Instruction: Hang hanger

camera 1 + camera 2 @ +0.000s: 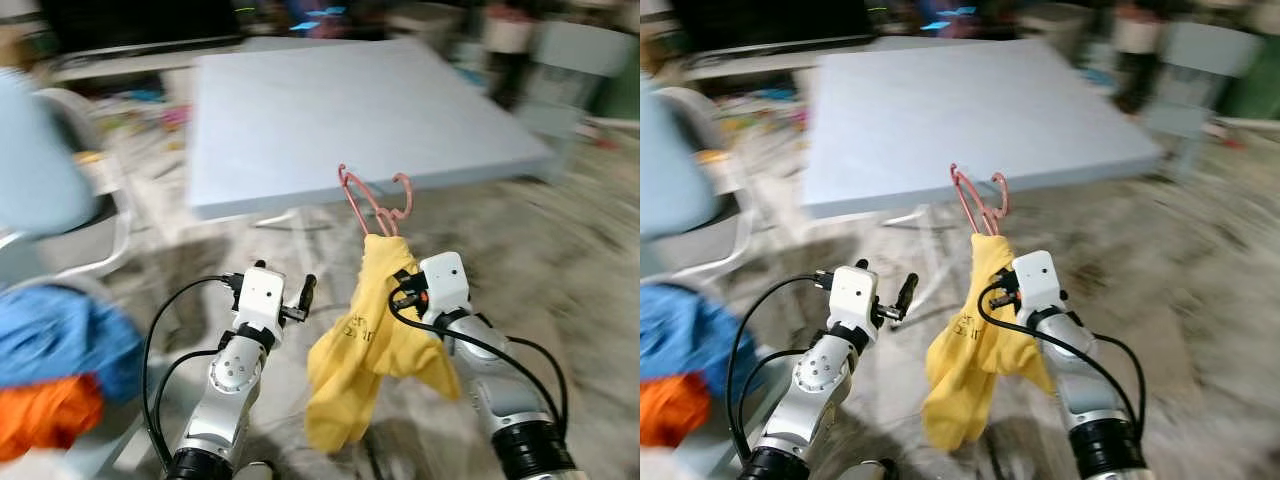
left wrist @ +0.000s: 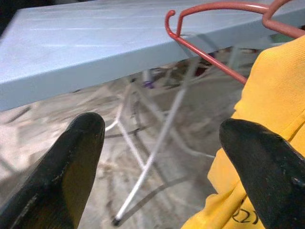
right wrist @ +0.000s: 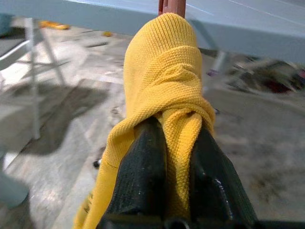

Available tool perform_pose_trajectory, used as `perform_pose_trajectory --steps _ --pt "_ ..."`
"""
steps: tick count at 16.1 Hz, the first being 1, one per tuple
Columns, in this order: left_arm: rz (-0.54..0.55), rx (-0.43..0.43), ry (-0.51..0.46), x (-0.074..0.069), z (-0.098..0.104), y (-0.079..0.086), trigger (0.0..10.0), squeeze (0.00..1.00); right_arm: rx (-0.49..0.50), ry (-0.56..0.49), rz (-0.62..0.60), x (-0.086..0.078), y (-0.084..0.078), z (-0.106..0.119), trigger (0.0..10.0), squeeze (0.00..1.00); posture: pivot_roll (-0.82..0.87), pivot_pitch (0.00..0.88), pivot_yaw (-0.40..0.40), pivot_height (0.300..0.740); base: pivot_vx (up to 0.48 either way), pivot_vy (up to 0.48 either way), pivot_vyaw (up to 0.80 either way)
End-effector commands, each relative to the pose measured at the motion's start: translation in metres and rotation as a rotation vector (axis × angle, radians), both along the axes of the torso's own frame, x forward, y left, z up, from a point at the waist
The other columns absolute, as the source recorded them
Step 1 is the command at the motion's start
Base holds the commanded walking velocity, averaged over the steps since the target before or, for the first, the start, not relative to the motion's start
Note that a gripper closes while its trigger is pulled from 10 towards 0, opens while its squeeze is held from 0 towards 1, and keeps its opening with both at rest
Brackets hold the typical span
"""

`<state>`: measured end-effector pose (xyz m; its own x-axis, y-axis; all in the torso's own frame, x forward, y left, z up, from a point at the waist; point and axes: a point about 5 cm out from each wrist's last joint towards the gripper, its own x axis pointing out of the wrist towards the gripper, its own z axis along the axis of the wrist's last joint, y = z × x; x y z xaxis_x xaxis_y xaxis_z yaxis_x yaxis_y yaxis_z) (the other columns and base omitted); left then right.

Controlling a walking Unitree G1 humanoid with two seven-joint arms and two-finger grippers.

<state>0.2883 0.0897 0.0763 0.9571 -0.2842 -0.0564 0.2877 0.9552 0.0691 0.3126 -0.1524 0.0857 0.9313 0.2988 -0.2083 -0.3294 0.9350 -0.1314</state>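
Right gripper (image 1: pixel 408 285) was up in front of the robot, jaws clenched on a yellow knit garment (image 1: pixel 365 345) bunched over a pink hanger (image 1: pixel 372 200). In the right wrist view the yellow knit (image 3: pixel 167 90) was pinched between the two black fingers (image 3: pixel 143 176). The hanger's hook stuck up above the cloth, near the front edge of the pale blue table (image 1: pixel 340 120), apart from it; the rest of the garment hung down between the two arms. Left gripper (image 1: pixel 305 300) sat just beside the garment, jaws released and holding nothing; its wrist view showed the fingers (image 2: pixel 71 167) spread wide, the hanger wire (image 2: pixel 209 57) and table edge ahead. Blue and orange clothes (image 1: pixel 55 370) lay at the robot's left. Head views were motion-blurred.
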Motion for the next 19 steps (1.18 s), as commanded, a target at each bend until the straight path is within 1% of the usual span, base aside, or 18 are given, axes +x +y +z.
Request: perform_pose_trajectory --steps 1,2,3,4,6,7,8,9,10,11,12,13,14,15,17,18,19 --pt "-0.011 0.017 0.003 0.000 -0.001 -0.002 10.0 0.00 -0.016 -0.053 0.023 0.005 -0.001 0.013 10.0 0.00 0.01 0.060 0.015 0.740 0.000 0.000 0.80" --pt "-0.013 0.021 0.001 -0.001 -0.001 -0.003 10.0 0.00 -0.030 -0.020 0.063 0.004 -0.006 0.011 10.0 0.00 0.01 0.062 0.012 0.740 0.000 0.000 0.00" --pt "-0.014 0.022 -0.001 -0.001 -0.001 -0.003 10.0 0.00 -0.061 -0.013 0.083 0.004 -0.010 0.010 10.0 0.00 0.00 0.063 0.011 0.740 0.000 0.000 0.00" --pt "-0.040 0.048 -0.014 -0.001 -0.001 -0.003 10.0 0.00 -0.096 0.010 0.133 0.003 -0.016 0.008 10.0 0.00 0.00 0.064 0.009 0.740 0.000 0.000 0.00" --pt "-0.066 0.074 -0.022 0.000 0.000 -0.002 10.0 0.00 -0.138 0.030 0.189 0.000 -0.021 0.007 10.0 0.00 0.00 0.068 0.008 0.740 0.000 0.000 0.00" --pt "-0.100 0.119 -0.045 0.003 0.003 0.001 10.0 0.00 -0.182 0.051 0.268 -0.005 -0.028 0.005 10.0 0.00 0.00 0.069 0.009 0.740 0.000 0.000 0.00" --pt "-0.108 0.140 -0.058 0.005 0.006 0.004 10.0 0.00 -0.195 0.076 0.319 -0.008 -0.032 0.005 10.0 0.00 0.01 0.072 0.009 0.740 0.000 0.000 0.00" --pt "-0.108 0.147 -0.060 0.006 0.006 0.005 10.0 0.00 -0.207 0.077 0.343 -0.010 -0.034 0.005 10.0 0.00 0.01 0.072 0.009 0.740 0.000 0.000 0.00" --pt "-0.115 0.178 -0.080 0.011 0.010 0.011 10.0 0.00 -0.245 0.077 0.408 -0.014 -0.042 0.009 10.0 0.00 0.00 0.072 0.009 0.740 0.000 0.000 0.00" --pt "-0.143 0.221 -0.103 0.015 0.014 0.016 10.0 0.00 -0.307 0.067 0.468 -0.016 -0.053 0.017 10.0 0.00 0.00 0.071 0.010 0.740 0.000 0.000 0.00" --pt "-0.158 0.228 -0.107 0.017 0.015 0.017 10.0 0.00 -0.313 0.072 0.487 -0.016 -0.057 0.020 10.0 0.00 0.00 0.070 0.010 0.740 0.000 0.000 0.00" --pt "-0.182 0.232 -0.107 0.018 0.015 0.018 10.0 0.00 -0.328 0.068 0.541 -0.018 -0.059 0.025 10.0 0.00 0.00 0.069 0.012 0.740 0.000 0.000 0.00" --pt "-0.266 0.252 -0.118 0.015 0.014 0.016 10.0 0.00 -0.361 0.064 0.637 -0.025 -0.062 0.031 10.0 0.00 0.00 0.068 0.013 0.740 0.000 0.000 0.00" --pt "-0.334 0.230 -0.097 0.012 0.012 0.013 10.0 0.00 -0.379 0.081 0.713 -0.031 -0.067 0.034 10.0 0.00 0.00 0.067 0.013 0.740 0.000 0.000 0.00" --pt "-0.403 0.239 -0.098 0.009 0.011 0.013 10.0 0.00 -0.367 0.119 0.823 -0.041 -0.072 0.040 10.0 0.00 0.00 0.066 0.014 0.740 0.000 0.000 0.00" --pt "-0.471 0.220 -0.082 0.005 0.009 0.011 10.0 0.00 -0.349 0.153 0.903 -0.049 -0.074 0.044 10.0 0.00 0.00 0.067 0.014 0.740 0.000 0.000 0.00" --pt "-0.517 0.216 -0.070 0.004 0.009 0.009 10.0 0.00 -0.340 0.161 0.938 -0.050 -0.075 0.048 10.0 0.00 0.00 0.067 0.014 0.740 0.000 0.000 0.00"
